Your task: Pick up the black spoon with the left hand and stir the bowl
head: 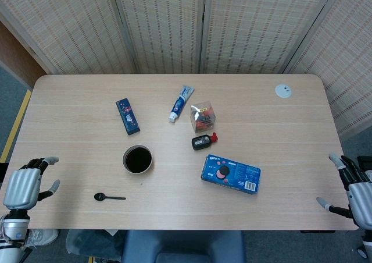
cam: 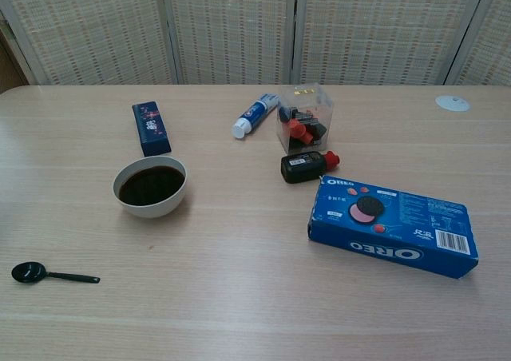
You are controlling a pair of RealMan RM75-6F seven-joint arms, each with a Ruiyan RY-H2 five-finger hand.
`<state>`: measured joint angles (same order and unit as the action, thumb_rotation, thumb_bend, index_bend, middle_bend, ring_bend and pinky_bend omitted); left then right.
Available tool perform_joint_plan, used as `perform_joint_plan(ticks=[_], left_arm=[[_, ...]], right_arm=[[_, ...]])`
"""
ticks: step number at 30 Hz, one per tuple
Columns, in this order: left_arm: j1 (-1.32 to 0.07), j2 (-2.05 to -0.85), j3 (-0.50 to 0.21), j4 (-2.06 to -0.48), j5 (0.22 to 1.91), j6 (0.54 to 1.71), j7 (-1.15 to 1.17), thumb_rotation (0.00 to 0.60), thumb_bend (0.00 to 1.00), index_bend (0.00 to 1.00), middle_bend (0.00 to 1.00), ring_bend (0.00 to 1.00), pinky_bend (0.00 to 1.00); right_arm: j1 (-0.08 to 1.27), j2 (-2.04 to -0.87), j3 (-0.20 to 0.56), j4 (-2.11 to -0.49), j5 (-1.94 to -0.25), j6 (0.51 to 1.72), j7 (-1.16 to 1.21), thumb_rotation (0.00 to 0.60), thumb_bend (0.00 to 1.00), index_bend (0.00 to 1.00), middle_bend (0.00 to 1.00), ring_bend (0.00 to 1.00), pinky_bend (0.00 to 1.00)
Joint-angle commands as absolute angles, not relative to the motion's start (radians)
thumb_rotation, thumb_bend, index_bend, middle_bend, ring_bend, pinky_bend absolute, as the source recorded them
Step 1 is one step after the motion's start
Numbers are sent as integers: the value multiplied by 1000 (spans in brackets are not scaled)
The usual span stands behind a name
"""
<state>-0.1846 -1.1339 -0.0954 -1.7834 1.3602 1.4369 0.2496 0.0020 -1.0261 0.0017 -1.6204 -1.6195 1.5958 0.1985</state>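
Lying untouched on the table near the bowl, the spoon; hanging open and empty at the edges, left hand and right hand.

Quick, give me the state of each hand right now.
Left hand: open, holding nothing, at the table's left edge, apart from the black spoon.
Right hand: open, holding nothing, at the table's right edge.

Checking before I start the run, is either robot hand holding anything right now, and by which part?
Nothing is held. The left robot hand and right robot hand are both empty; the spoon lies untouched on the table.
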Motion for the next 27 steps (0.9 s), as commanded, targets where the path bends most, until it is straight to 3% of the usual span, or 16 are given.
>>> perform_joint_plan(ticks=[1,8,11,14,17,19,27], left_arm=[[-186,-1136,-93,-1779,1368,1435,247,600,267,302,363,310,477],[-199,-1132,-98,-1776,1386,1423,239,600,267,304,363,314,473],[-212,-1127,-95,-1770,1410,1409,224,600,267,306,377,383,483],[-228,-1122,-89,-1765,1436,1385,216,600,267,309,457,469,537],[-249,-1120,-76,-1756,1471,1354,208,600,267,312,536,535,660],[-264,-1119,-66,-1748,1495,1333,206,600,267,317,622,599,774],[-330,-1159,-28,-1700,1590,1247,163,600,267,362,921,829,987]], right_arm=[[1,-1025,0,-1622,-1621,1594,201,600,17,0,155,79,208],[-10,-1023,8,-1623,-1611,1612,202,600,16,0,155,79,208],[-12,-1015,15,-1628,-1605,1619,200,600,16,0,155,79,208],[-14,-1005,23,-1634,-1602,1628,198,600,16,0,155,79,208],[-13,-996,30,-1640,-1600,1633,195,600,16,0,155,79,208],[-11,-993,33,-1644,-1598,1630,193,600,17,0,155,79,208],[-1,-985,29,-1656,-1598,1599,185,600,16,0,155,79,208]])
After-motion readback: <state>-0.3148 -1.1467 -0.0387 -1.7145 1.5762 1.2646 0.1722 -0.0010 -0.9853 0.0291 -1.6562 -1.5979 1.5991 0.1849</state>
